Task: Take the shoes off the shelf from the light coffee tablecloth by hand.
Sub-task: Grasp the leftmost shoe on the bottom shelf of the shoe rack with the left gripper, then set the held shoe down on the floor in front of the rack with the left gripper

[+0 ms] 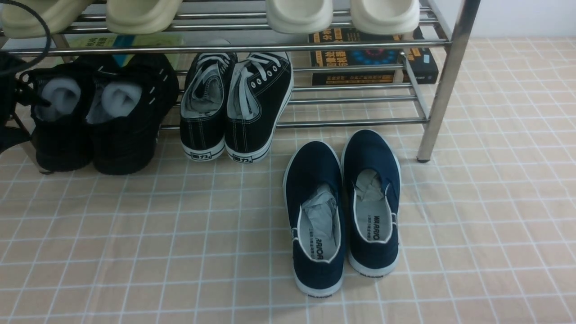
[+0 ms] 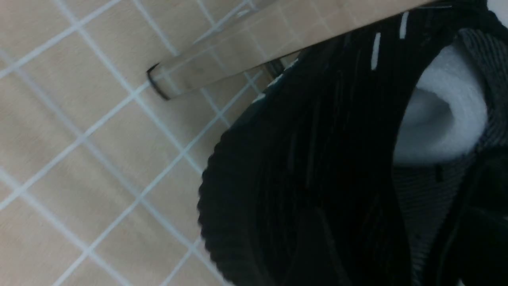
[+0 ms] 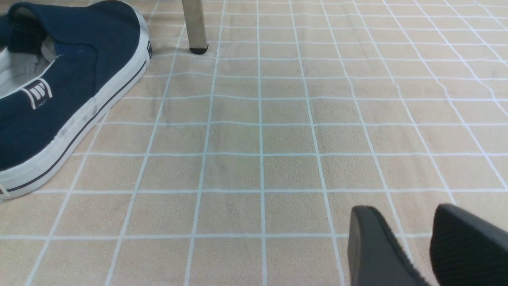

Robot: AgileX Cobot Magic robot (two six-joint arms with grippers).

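Black knit shoes (image 1: 96,117) are sitting at the shelf's (image 1: 443,81) lower left, not yet out on the cloth (image 1: 180,243), left gripper (image 1: 27,96) reaching at one, clamped or not I can't tell, right gripper (image 3: 412,246) hovering with its fingers apart, empty.

Bright, even light, soft short shadows on surface (image 1: 180,234). Glare on steel shelf (image 1: 445,81) tubes. Left wrist view motion-blurred, dark close-up; right wrist view sharp.

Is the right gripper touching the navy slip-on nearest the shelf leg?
Apart. The right wrist view shows several bare squares of the light coffee tablecloth lying between the right gripper and the navy slip-on.
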